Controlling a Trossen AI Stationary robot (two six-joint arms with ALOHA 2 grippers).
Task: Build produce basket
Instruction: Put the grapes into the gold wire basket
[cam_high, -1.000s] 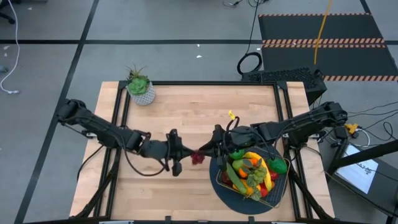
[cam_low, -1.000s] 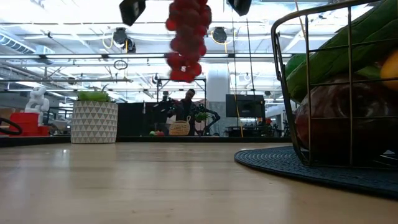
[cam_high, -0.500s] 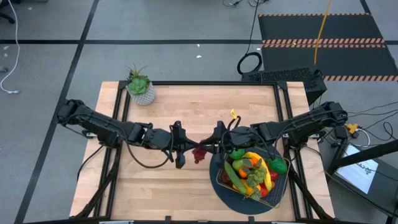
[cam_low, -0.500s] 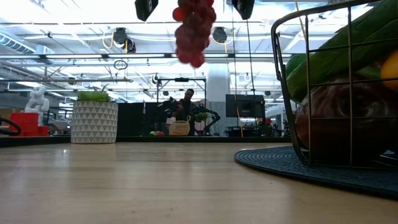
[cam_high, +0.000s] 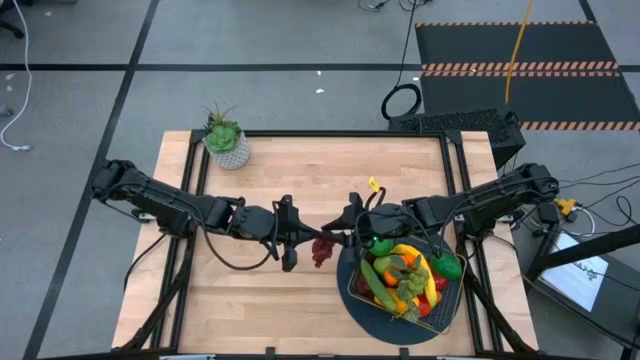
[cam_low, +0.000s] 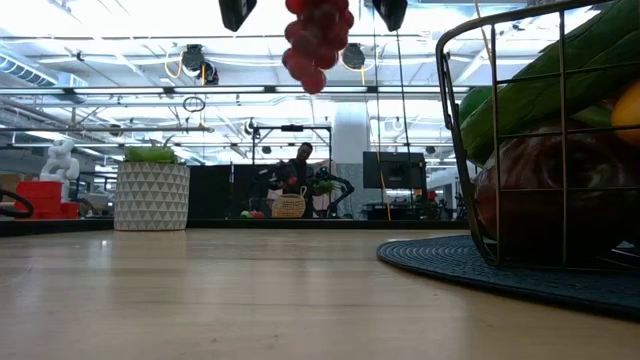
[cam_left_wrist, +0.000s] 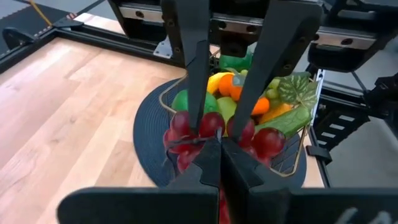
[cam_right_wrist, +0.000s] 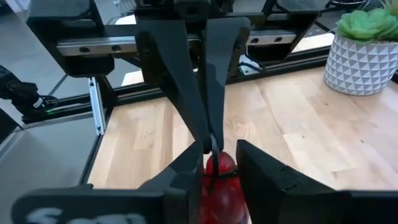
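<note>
The wooden table carries a round dark mat, and on it stands the basket, already heaped with produce. It sits on the right arm's side, close by the right gripper, which faces the left one over the middle of the table. Between their tips hangs a bunch of red grapes, clear of the wood.

The left gripper's fingers are fully closed, pinched on the bunch near its top stem. The right gripper's fingers stand narrowly apart around the same bunch from the opposite side; they have not yet closed on it.

I judge the grapes light and knobbly, a cluster of hard toy beads that would swing and could slip from a pinch on the rounded fruit. The stem or the tight top of the cluster is the safer hold.

The low view shows what the overhead one hides: the grapes hang well above the tabletop, with both sets of fingers above them. The left wrist view shows the grapes against the full basket behind. The right wrist view shows the potted plant well apart, far behind the left gripper.
</note>
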